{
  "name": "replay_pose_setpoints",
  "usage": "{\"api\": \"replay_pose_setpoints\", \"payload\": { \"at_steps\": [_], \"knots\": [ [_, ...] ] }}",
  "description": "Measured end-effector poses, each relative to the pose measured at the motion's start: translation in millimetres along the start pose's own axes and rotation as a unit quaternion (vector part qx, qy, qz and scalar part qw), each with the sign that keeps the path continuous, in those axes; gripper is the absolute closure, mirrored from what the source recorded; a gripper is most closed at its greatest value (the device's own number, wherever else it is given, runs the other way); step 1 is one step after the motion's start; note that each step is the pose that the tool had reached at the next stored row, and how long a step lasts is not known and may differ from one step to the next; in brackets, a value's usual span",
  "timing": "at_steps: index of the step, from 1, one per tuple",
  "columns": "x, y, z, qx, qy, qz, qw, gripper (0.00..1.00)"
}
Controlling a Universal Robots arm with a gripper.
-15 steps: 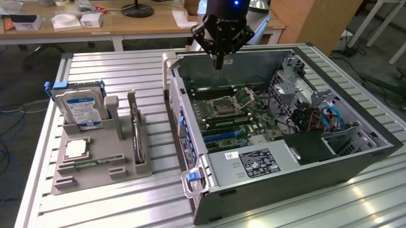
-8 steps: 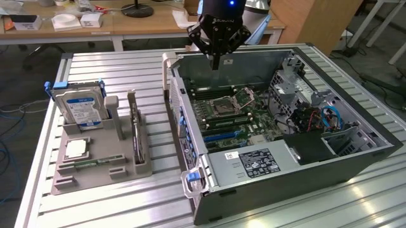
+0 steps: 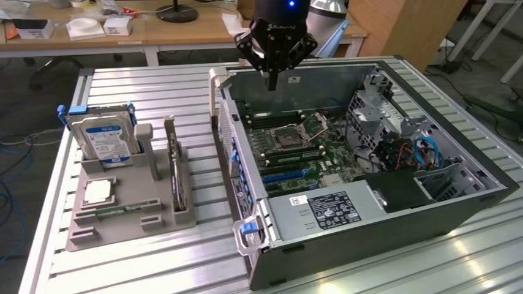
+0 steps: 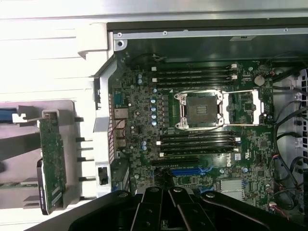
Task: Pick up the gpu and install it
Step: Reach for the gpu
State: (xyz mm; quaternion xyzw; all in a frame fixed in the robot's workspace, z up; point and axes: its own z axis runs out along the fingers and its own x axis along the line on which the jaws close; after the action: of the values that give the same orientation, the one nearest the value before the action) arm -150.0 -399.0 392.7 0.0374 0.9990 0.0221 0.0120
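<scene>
The gpu (image 3: 174, 166) is a green card that stands on edge in a slot of the grey holder (image 3: 122, 229), on the exterior view's left of the computer case. In the wrist view the gpu (image 4: 52, 161) shows its green board at a slant, beside the case wall. My gripper (image 3: 272, 81) hangs above the back of the open case (image 3: 368, 236), fingers together and pointing down, with nothing in them. It is well away from the gpu. In the wrist view the gripper (image 4: 166, 211) sits over the motherboard (image 4: 139, 120), near the blue slot (image 4: 190, 171).
A hard drive (image 3: 102, 141) with a blue-white label stands upright in the holder, with a processor chip (image 3: 98, 191) and a memory stick (image 3: 114, 211) lying in front. Inside the case are the processor socket (image 3: 298, 131), a power supply (image 3: 323, 208) and drive cages (image 3: 392, 131).
</scene>
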Motion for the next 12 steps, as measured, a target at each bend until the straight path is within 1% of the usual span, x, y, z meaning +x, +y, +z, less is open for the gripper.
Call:
{"api": "replay_pose_setpoints", "payload": {
  "at_steps": [12],
  "knots": [
    [15.4, -1.3, 0.2, 0.0001, 0.0009, 0.0, 1.0, 0.9]
  ]
}}
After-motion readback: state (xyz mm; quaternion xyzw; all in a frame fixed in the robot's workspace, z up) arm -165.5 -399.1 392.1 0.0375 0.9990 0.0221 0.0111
